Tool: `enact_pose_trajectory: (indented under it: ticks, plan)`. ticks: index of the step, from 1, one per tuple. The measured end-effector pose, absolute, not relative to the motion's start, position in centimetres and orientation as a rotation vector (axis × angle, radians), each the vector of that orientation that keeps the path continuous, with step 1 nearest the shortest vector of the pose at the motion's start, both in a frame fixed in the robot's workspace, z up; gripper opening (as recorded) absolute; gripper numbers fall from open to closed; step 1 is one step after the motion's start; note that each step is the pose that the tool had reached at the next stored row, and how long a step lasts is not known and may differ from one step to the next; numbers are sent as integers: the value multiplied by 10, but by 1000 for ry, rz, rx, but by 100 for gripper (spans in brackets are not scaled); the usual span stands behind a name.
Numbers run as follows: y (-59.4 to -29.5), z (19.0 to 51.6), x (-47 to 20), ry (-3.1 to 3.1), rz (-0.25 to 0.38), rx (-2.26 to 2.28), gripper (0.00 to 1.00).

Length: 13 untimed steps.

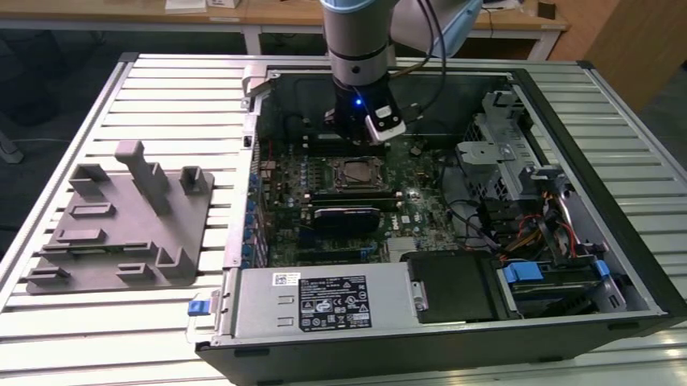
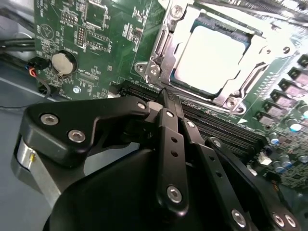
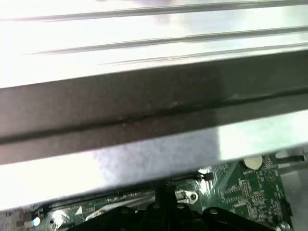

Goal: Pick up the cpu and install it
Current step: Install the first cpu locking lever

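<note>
The silvery square cpu (image 2: 211, 60) sits in its motherboard socket — the black pincer (image 2: 166, 98) hovers beside it, fingers together, empty.

Glossy, seemingly metal cpu (image 2: 211, 60); matt black fingers (image 2: 169, 103); green motherboard (image 2: 96, 38).

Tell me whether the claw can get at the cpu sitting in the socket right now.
Probably yes. The cpu lies bare in its open socket frame, nothing covering it, and the claw hovers just beside it over the motherboard.
</note>
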<state>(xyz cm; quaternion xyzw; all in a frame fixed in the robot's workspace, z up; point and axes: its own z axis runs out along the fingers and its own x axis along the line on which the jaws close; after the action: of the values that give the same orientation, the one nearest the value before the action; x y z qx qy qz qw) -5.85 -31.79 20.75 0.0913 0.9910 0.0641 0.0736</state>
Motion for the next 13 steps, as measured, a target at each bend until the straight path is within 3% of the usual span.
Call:
enact_pose_trajectory:
  ticks: [13]
  plan:
    - [-318,219,-58,2975,7,262,11]
